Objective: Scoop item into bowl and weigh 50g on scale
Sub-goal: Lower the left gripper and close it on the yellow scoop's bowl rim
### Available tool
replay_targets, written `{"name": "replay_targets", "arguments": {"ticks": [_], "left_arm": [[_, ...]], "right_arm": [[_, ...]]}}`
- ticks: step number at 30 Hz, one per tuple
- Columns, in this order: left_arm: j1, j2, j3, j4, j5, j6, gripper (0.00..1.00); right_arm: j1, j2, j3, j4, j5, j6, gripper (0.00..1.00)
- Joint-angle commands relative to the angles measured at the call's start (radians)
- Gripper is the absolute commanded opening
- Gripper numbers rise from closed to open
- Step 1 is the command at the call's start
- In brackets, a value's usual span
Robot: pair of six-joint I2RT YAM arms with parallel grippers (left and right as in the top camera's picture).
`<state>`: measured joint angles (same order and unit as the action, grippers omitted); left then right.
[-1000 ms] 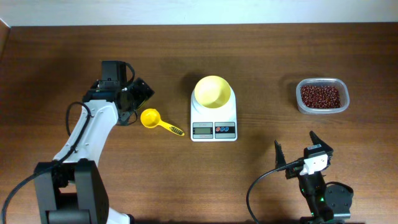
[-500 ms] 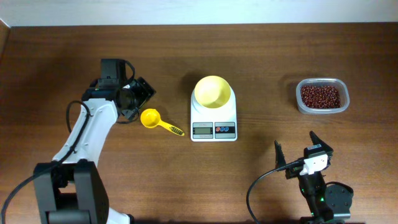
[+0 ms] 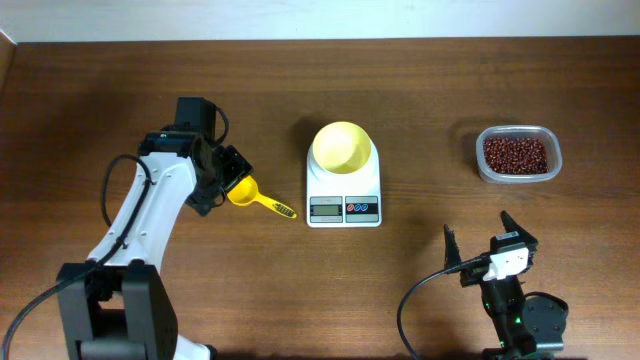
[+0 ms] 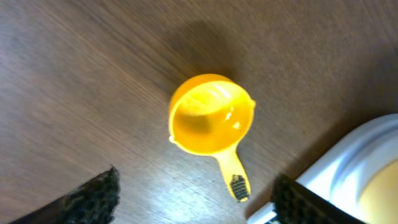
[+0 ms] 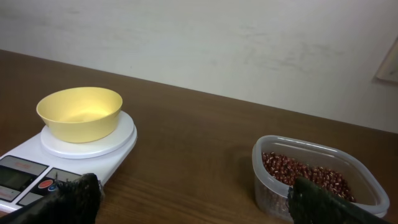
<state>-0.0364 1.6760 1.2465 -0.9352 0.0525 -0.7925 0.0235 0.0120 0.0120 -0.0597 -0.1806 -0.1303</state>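
Open wood ran along the table's (image 3: 420,90) far edge and between the scale (image 3: 343,208) and the tub (image 3: 486,170). The left claw (image 4: 196,186) hung spread over the yellow scoop (image 4: 211,118), its fingers clear of it, just left of the scale. The right claw (image 3: 478,234) sat spread near the front edge. The pale-yellow bowl (image 3: 342,147) stood empty on the scale. The small dark red beans (image 3: 516,154) lay heaped in the clear tub at the right.

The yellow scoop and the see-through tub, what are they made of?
The scoop looks like glossy moulded plastic: bright highlights shine inside its cup. The tub looks like thin clear plastic: the beans show through its wall.
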Motion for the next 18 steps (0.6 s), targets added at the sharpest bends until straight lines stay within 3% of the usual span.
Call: {"name": "replay_targets", "arguments": {"ticks": [1, 5, 11, 18], "left_arm": [[0.003, -0.001, 0.021, -0.002, -0.064, -0.004, 0.98], [0.0, 0.0, 0.003, -0.005, -0.075, -0.005, 0.99], [0.0, 0.0, -0.08, 0.015, -0.076, -0.219, 0.99], [0.0, 0.0, -0.157, 0.14, -0.076, -0.228, 0.99]], "right_arm": [[0.009, -0.005, -0.006, -0.005, 0.012, 0.008, 0.99], [0.009, -0.005, -0.006, -0.005, 0.013, 0.008, 0.99], [0.009, -0.005, -0.006, -0.005, 0.012, 0.008, 0.99], [0.009, -0.005, -0.006, -0.005, 0.012, 0.008, 0.99]]}}
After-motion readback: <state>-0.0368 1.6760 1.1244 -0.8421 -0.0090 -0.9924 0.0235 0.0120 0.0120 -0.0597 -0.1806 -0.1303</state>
